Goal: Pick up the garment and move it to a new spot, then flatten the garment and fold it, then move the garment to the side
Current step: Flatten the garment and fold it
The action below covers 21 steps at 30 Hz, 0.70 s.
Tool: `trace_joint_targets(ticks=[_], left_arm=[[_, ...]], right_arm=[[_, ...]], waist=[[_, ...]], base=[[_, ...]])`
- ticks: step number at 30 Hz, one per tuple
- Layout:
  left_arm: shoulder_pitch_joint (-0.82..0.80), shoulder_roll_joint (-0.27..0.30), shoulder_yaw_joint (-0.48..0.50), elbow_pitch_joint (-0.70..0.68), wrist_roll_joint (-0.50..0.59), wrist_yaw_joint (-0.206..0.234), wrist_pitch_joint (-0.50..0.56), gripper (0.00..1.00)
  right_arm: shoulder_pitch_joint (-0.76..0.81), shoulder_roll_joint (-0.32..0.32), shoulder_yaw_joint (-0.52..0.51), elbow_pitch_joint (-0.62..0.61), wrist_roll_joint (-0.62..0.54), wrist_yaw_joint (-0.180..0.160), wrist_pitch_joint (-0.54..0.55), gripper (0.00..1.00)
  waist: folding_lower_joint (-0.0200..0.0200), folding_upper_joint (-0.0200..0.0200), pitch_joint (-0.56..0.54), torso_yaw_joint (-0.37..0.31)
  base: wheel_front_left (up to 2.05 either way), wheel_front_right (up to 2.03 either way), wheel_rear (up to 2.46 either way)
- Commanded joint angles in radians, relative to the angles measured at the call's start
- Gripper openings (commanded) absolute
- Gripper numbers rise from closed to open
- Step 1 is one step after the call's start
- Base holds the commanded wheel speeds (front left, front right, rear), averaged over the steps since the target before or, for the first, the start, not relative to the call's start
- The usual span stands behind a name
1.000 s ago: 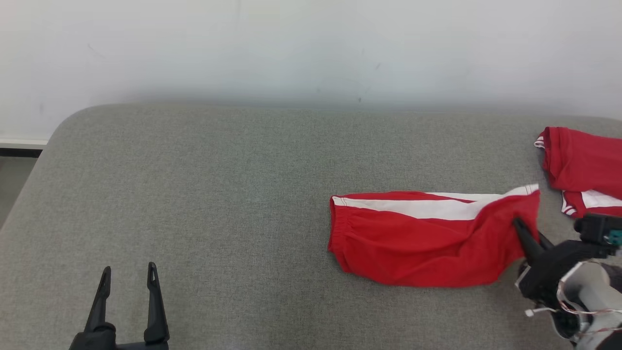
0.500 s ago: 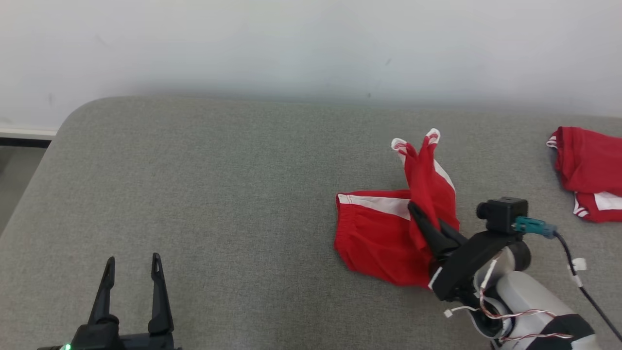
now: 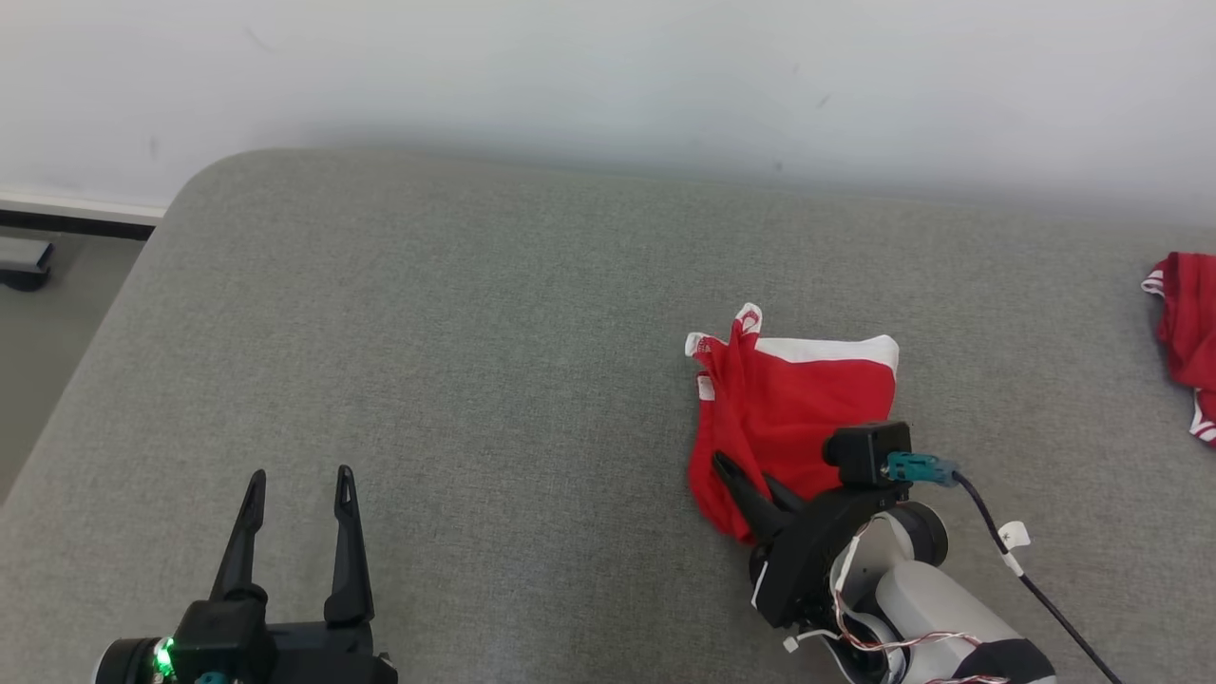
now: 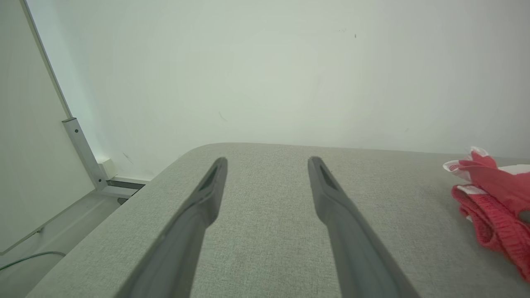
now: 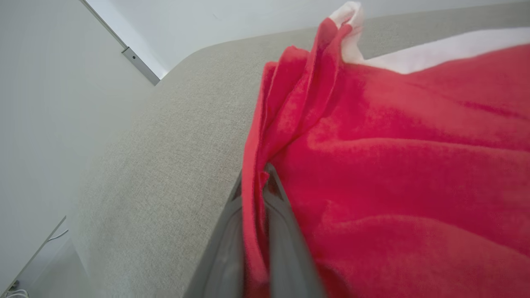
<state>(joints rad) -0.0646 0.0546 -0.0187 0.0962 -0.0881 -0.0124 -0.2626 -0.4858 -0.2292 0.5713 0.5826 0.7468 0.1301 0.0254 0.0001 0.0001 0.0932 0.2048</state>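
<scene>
The garment (image 3: 793, 408) is a pair of red shorts with a white stripe, folded over itself on the grey cushion (image 3: 475, 380), right of centre. My right gripper (image 3: 736, 475) is shut on a fold of the garment (image 5: 372, 165) at its near left edge; red cloth is pinched between the two dark fingers (image 5: 285, 231). My left gripper (image 3: 299, 480) stands open at the lower left, well apart from the garment, nothing between its fingers (image 4: 207, 194). The garment's (image 4: 492, 198) edge shows at the right of the left wrist view.
A second red and white garment (image 3: 1187, 332) lies at the far right edge of the cushion. A white wall (image 3: 608, 76) runs behind. The cushion's rounded left corner (image 3: 190, 190) drops to the floor, where a dark object (image 3: 24, 261) sits.
My right gripper has carried the garment's right end up and over to the left, folding it onto the waistband half. The head camera has shifted; the left gripper stayed open.
</scene>
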Motion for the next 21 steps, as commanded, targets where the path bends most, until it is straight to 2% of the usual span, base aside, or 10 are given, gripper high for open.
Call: trace_joint_targets(ticks=[1,2,3,4,5,13,21], left_arm=[[-0.007,-0.003,0.001,0.005,-0.001,0.002,-0.003,1.00],[-0.010,-0.003,0.002,0.006,-0.003,0.002,-0.003,1.00],[-0.012,-0.003,0.002,0.008,-0.005,0.002,-0.003,1.00],[-0.013,-0.003,0.004,0.010,-0.006,0.002,-0.003,1.00],[-0.011,-0.003,0.007,0.012,-0.006,0.002,-0.003,1.00],[0.032,0.001,0.039,0.005,0.002,0.003,-0.003,1.00],[0.077,0.007,0.066,-0.017,0.014,0.012,-0.003,1.00]], right_arm=[[0.003,0.008,0.001,0.006,-0.006,0.001,-0.005,0.00],[0.001,0.014,0.002,0.015,-0.010,0.001,-0.007,0.00],[-0.001,0.019,0.001,0.021,-0.015,0.001,-0.012,0.46],[-0.002,0.021,0.001,0.025,-0.018,0.001,-0.020,0.97],[-0.001,0.021,-0.001,0.023,-0.019,0.001,-0.031,1.00],[0.038,-0.038,-0.037,-0.070,-0.013,0.001,-0.148,1.00],[0.096,-0.089,-0.191,-0.159,-0.062,0.001,-0.248,1.00]], waist=[[-0.0001,-0.0001,0.004,0.006],[-0.0001,-0.0001,0.003,0.007],[-0.0001,-0.0001,0.002,0.007],[-0.0001,-0.0001,0.000,0.006],[-0.0001,-0.0001,-0.005,0.004],[-0.0001,-0.0001,-0.042,-0.026],[-0.0001,-0.0001,-0.073,-0.075]], base=[[0.00,0.00,0.00],[0.00,0.00,0.00],[0.00,0.00,0.00],[0.00,0.00,0.00],[0.00,0.00,0.00],[0.00,0.00,0.00],[0.00,0.00,0.00]])
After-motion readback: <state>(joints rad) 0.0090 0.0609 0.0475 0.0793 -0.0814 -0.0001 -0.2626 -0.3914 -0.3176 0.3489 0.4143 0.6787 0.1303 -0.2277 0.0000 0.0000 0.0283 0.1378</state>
